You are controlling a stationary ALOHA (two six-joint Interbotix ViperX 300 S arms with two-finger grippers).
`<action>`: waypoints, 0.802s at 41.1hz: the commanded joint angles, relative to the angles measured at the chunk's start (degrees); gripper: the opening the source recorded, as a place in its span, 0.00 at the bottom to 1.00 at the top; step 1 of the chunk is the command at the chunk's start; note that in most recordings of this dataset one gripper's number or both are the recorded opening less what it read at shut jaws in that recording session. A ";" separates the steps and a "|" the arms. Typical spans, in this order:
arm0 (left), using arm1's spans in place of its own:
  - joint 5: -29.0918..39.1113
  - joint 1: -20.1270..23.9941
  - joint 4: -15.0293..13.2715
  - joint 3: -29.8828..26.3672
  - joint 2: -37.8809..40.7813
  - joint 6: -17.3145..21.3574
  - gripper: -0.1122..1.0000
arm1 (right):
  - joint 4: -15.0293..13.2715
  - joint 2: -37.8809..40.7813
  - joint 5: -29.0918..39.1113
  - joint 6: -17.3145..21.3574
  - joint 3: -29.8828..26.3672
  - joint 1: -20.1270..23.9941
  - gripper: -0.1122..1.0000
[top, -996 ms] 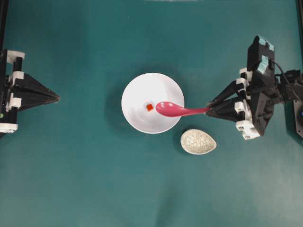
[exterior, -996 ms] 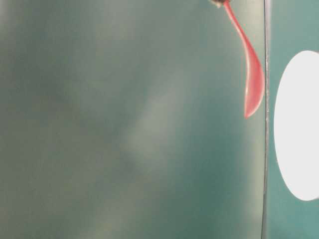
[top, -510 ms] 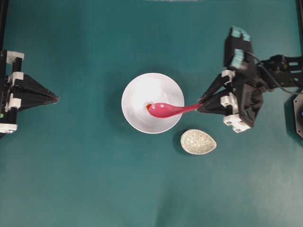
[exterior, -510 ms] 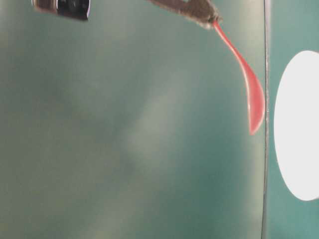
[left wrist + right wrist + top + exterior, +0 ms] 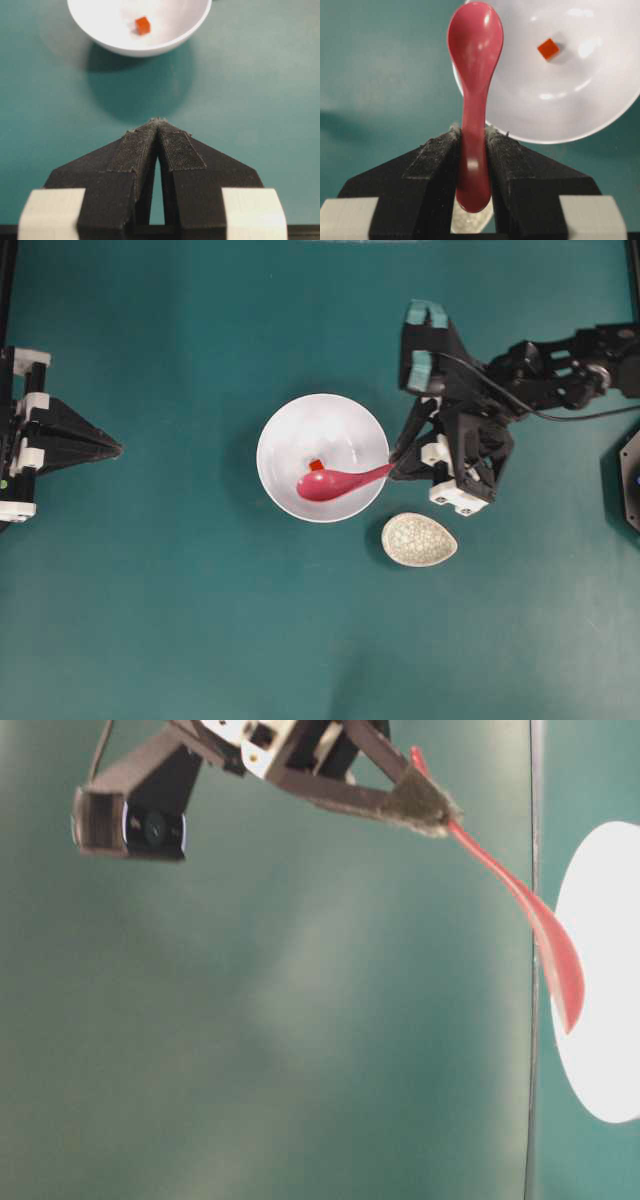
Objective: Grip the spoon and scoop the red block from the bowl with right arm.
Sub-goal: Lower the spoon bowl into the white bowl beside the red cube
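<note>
Spoon [image 5: 474,95] is clamped by right tool [image 5: 472,137], scoop over bowl [image 5: 340,420] beside red block [image 5: 316,466]; left tool [image 5: 158,125] is closed, empty.

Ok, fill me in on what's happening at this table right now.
The right pincer is shut on the handle of the pink spoon, holding its scoop over the white bowl. The red block sits in the bowl just beside the scoop, not yet in it. The left pincer is closed, empty and parked away from the bowl. A small speckled dish sits on the table next to the bowl, untouched.
</note>
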 commanded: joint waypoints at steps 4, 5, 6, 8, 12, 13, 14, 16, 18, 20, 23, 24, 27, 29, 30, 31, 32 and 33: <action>-0.35 0.09 0.00 -1.32 0.26 -0.09 0.10 | -1.41 1.32 3.96 0.18 -5.45 -1.23 0.33; -0.26 0.09 0.00 -1.41 0.26 -0.09 0.10 | -1.58 1.58 4.39 0.18 -5.89 -1.41 0.33; -0.26 0.09 0.00 -1.32 0.26 -0.09 0.10 | -1.93 1.93 5.10 0.35 -6.59 -1.49 0.33; -0.26 0.09 0.00 -1.32 0.18 -0.09 0.10 | -2.55 2.55 6.15 0.70 -7.38 -1.67 0.33; -0.26 0.09 0.00 -1.32 0.09 -0.09 0.10 | -5.45 3.69 8.88 2.46 -9.32 -2.11 0.33; -0.26 0.09 0.00 -1.41 0.00 -0.09 0.10 | -6.15 3.87 9.40 2.90 -9.58 -2.20 0.33; -0.26 0.09 0.09 -1.32 0.00 0.00 0.10 | -6.86 4.13 9.93 3.60 -10.02 -2.20 0.33; -0.26 0.09 0.00 -1.41 -0.09 -0.09 0.10 | -8.96 4.57 11.25 5.19 -10.90 -2.29 0.33; -0.26 0.09 0.00 -1.41 -0.09 0.00 0.10 | -11.16 5.10 12.74 7.12 -11.87 -2.29 0.33; -0.26 0.09 0.00 -1.41 -0.18 0.00 0.10 | -13.36 5.63 14.15 9.40 -12.74 -2.29 0.33; -0.26 0.09 0.00 -1.41 -0.18 0.00 0.10 | -15.91 6.24 16.08 12.74 -14.06 -2.29 0.33; -0.26 0.09 0.00 -1.41 -0.18 -0.09 0.10 | -16.87 6.42 16.88 14.06 -14.50 -2.29 0.33; -0.26 0.09 0.00 -1.41 -0.18 -0.09 0.10 | -18.63 6.94 18.54 16.79 -15.56 -2.29 0.33; -0.26 0.09 0.00 -1.49 -0.18 0.00 0.10 | -19.25 7.29 19.25 17.84 -16.17 -2.20 0.33; -0.26 0.09 0.00 -1.41 -0.18 0.00 0.10 | -19.42 7.38 19.51 18.11 -16.35 -2.20 0.33; -0.26 0.09 0.00 -1.41 -0.18 0.00 0.10 | -19.51 7.65 19.86 18.28 -16.61 -2.11 0.33; -0.26 0.09 0.09 -1.41 -0.18 0.00 0.10 | -19.60 7.73 20.21 18.28 -16.79 -2.11 0.33; -0.26 0.09 0.00 -1.41 -0.18 0.00 0.10 | -19.60 7.91 20.39 18.28 -16.88 -1.93 0.33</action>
